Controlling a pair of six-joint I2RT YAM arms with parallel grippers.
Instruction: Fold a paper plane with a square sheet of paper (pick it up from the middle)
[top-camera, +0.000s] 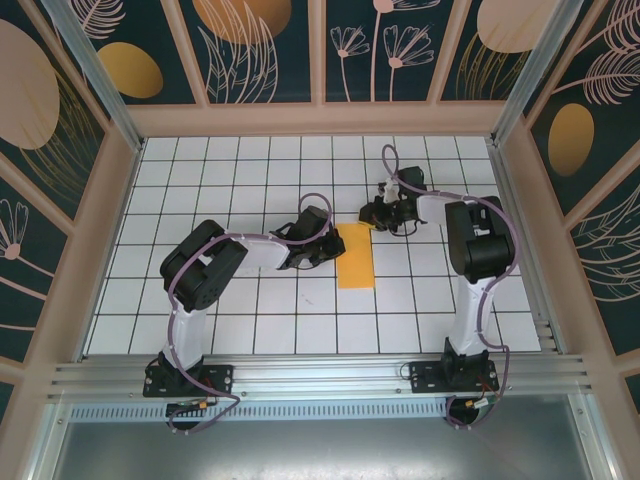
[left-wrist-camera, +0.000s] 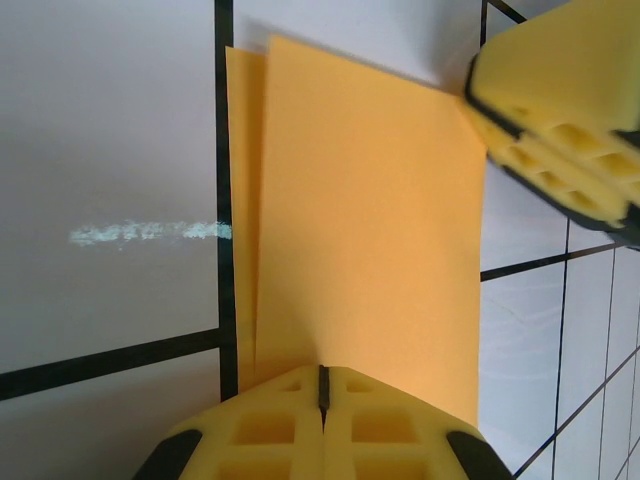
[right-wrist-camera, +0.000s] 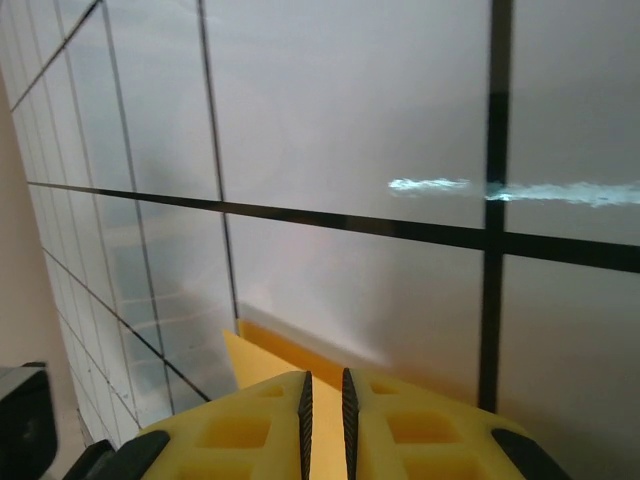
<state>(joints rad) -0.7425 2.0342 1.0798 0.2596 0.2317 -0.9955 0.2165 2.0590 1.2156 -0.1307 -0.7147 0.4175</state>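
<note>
One folded orange-yellow paper (top-camera: 356, 257), seemingly doubled lengthwise.

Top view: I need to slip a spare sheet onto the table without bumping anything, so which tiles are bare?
Bare: the far rows of the table by the back wall, and the near row between the two arm bases. Crowded: the middle, where the left end effector and right end effector meet at the folded paper.

One folded orange paper sheet (top-camera: 355, 261), two robot arms, one tiled table (top-camera: 250, 330).
</note>
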